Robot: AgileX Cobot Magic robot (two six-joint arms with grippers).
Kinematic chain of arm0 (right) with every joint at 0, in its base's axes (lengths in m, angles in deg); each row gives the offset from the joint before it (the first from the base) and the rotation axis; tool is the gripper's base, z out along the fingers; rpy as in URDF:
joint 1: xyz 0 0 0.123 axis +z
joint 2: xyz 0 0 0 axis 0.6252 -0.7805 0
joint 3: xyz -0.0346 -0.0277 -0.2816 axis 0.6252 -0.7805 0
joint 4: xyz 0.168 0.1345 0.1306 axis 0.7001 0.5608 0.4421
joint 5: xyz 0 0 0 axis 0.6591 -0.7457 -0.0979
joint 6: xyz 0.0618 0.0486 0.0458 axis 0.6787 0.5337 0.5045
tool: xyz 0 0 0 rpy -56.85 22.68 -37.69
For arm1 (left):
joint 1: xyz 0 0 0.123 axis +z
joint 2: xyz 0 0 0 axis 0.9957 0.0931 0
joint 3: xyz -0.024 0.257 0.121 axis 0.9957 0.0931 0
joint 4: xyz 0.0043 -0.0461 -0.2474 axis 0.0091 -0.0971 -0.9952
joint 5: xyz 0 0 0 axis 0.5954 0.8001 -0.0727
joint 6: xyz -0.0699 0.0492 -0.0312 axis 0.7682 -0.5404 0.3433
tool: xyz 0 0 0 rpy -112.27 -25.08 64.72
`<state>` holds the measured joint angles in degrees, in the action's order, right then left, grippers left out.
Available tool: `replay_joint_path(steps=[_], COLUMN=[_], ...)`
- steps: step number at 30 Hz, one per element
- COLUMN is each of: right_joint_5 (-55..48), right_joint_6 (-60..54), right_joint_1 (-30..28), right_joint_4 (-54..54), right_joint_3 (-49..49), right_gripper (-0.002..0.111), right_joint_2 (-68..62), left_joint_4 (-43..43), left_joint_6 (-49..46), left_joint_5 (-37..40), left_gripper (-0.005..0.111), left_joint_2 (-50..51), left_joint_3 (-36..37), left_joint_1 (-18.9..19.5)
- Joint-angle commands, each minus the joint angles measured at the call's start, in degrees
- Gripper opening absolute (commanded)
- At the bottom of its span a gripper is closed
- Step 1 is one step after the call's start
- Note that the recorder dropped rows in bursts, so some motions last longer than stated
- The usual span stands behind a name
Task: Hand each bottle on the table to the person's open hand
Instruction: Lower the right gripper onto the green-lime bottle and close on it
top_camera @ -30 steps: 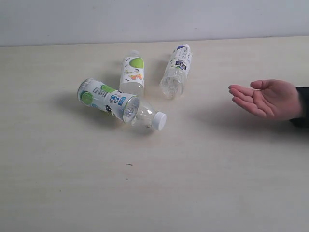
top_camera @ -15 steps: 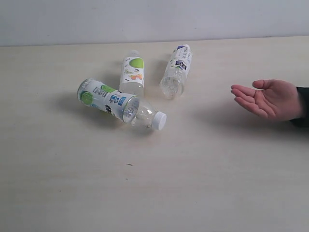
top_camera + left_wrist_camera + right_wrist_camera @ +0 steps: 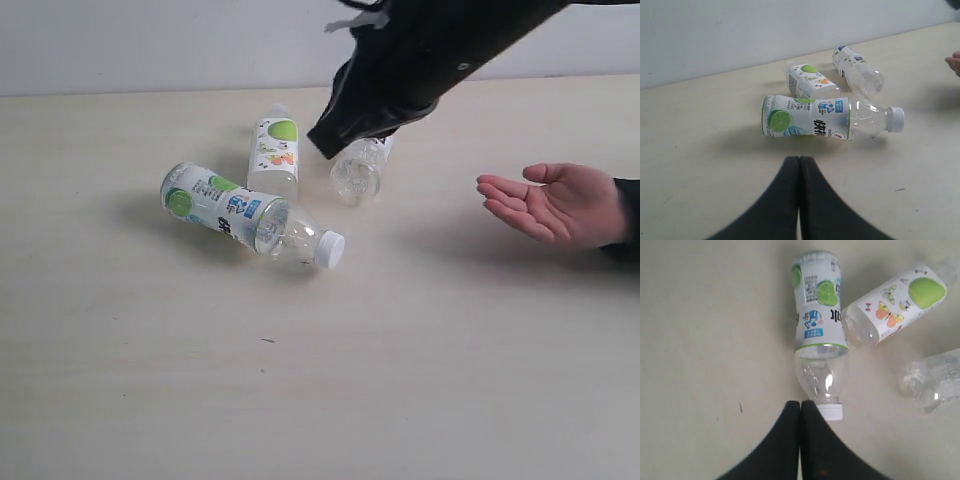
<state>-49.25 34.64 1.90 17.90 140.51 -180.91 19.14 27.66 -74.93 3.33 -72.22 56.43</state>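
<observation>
exterior view: three bottles lie on their sides on the bench (image 3: 450, 380): a lime-label bottle (image 3: 225, 208), a butterfly-label bottle (image 3: 274, 152), and a blue-label bottle (image 3: 357, 176) half hidden under the right arm (image 3: 420, 60). the person's open palm (image 3: 555, 205) waits well apart, held out to receive.
left wrist view: the left hand (image 3: 799, 162) is pinched closed, empty.
right wrist view: the right hand (image 3: 800, 407), also closed and empty, hangs near the lime-label bottle's white cap (image 3: 830, 411), probably lining up a pick.
</observation>
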Motion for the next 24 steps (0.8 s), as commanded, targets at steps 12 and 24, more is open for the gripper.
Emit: replay_joint_path(steps=[12,24], right_joint_5=[-14.28,0.26], right_joint_6=[-1.35,-6.59], right_joint_1=[6.66,8.08], right_joint_4=[-10.95,-12.13], right_joint_3=[28.79,30.94], right_gripper=[0.077,0.083], right_joint_2=[-27.14,-34.63], left_joint_4=[-0.29,-0.29], left_joint_6=[0.1,0.02], left_joint_5=[-0.06,-0.06], left_gripper=[0.0,0.0], left_joint_2=[-0.38,-0.38], left_joint_3=[0.14,0.14], left_joint_1=[0.27,0.27])
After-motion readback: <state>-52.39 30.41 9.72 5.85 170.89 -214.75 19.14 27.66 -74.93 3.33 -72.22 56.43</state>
